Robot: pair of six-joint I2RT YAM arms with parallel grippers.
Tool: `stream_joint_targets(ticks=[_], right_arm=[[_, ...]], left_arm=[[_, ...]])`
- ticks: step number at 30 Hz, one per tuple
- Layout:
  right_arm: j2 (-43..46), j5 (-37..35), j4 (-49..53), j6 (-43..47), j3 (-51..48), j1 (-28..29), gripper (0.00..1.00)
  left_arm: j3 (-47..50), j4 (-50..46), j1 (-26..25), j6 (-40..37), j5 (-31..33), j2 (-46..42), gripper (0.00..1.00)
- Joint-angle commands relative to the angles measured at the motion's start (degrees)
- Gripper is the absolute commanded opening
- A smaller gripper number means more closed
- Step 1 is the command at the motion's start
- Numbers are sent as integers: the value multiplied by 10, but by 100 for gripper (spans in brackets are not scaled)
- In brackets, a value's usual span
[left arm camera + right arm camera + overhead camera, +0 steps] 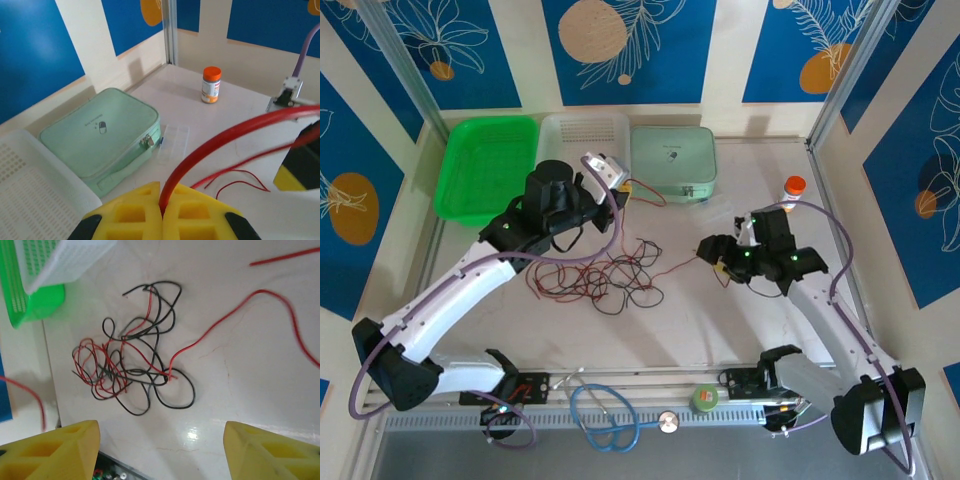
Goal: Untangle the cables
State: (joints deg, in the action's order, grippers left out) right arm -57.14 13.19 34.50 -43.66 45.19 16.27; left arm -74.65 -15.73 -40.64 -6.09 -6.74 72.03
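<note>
The left gripper point(162, 201) is clamped tight on a red cable point(225, 135) at the far middle of the table point(720, 320), just beside the mint case point(100, 140). The right gripper point(160, 442) has its 2 yellow fingers point(55, 450) spread wide with nothing between them, and it hovers right of the tangle point(605, 275). That tangle of red and black cables lies mid-table between the 2 arms. 1 red strand trails from it to the right.

Top view overlooks the whole bench point(740, 320) from behind. Left wrist looks low across it toward the back right. Right wrist looks down closely on the cables point(131, 371), shared with top.
</note>
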Motion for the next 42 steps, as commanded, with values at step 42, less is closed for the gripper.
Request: stream_joint_targets(ticks=[42], right_arm=[[-199,-145,-101,156,36,249,53]], left_arm=[[-191,34,433,47,267,288,0]])
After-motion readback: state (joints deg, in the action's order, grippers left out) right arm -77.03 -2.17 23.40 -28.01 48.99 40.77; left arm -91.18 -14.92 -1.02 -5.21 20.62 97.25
